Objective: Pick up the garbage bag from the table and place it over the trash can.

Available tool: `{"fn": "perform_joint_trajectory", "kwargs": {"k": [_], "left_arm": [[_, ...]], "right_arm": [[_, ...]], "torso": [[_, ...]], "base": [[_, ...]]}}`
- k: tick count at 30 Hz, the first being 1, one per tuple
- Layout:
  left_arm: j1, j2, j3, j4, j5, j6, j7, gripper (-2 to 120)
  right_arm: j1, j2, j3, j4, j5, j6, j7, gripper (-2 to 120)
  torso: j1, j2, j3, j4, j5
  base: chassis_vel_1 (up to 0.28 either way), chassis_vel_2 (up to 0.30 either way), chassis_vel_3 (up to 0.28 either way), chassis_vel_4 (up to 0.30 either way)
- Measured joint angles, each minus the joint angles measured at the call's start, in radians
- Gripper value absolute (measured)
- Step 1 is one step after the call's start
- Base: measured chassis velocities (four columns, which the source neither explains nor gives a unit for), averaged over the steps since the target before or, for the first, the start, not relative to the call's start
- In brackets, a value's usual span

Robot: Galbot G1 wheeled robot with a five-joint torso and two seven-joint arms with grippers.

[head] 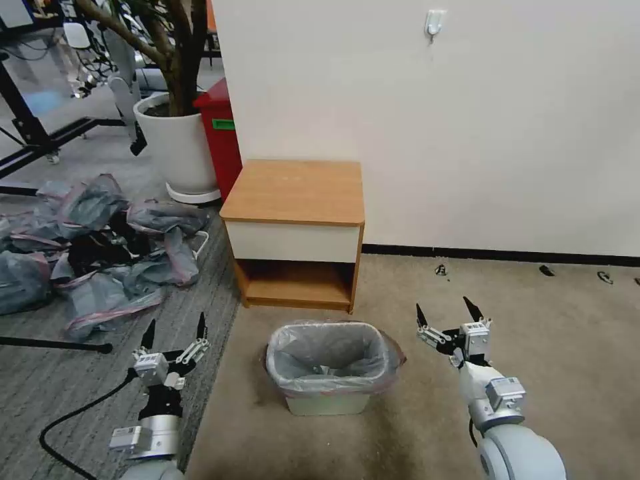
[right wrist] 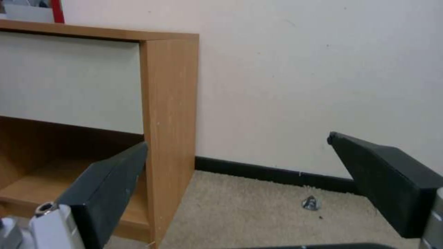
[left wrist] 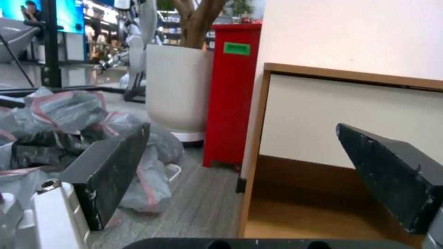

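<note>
So reading it left to right: over on the grey floor there's a heap of crinkly grey-pink bags [head: 100, 247], then a big white plant pot [head: 175, 143] with a red bin [head: 223, 133] tucked behind it, none of which belongs to the job. The left tool [head: 175, 328] hangs low over the seam between the grey flooring and the beige carpet, fingers spread wide with nothing between them; in its own wrist view it looks past its black fingertips [left wrist: 110, 173] at the desk's side and open shelf. Next comes the desk [head: 293, 190], and its wooden top is bare. The garbage bag [head: 330, 357] is in fact already in the trash can [head: 327, 400], which stands on the carpet just in front of the desk, and the pink-red band is folded out over the rolled rim all the way round as far as the head view shows. The can's long side runs across the robot's front, so the bag sits between the two tools, the left one off its left end, the right one off its right end and nearer. The right tool [head: 448, 315] is also wide open and holding nothing, aimed at the desk's right corner and the wall [right wrist: 314, 76]. Looks like the lining step is basically done, and both arms just sit clear of the rim.
</note>
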Motion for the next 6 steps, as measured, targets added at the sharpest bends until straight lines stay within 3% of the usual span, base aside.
{"fn": "perform_joint_trajectory", "kwargs": {"k": [6], "left_arm": [[0.000, 0.000, 0.000, 0.000, 0.000, 0.001, 0.000, 100]], "right_arm": [[0.000, 0.000, 0.000, 0.000, 0.000, -0.001, 0.001, 100]], "torso": [[0.000, 0.000, 0.000, 0.0000, 0.0000]], "base": [[0.000, 0.000, 0.000, 0.000]]}}
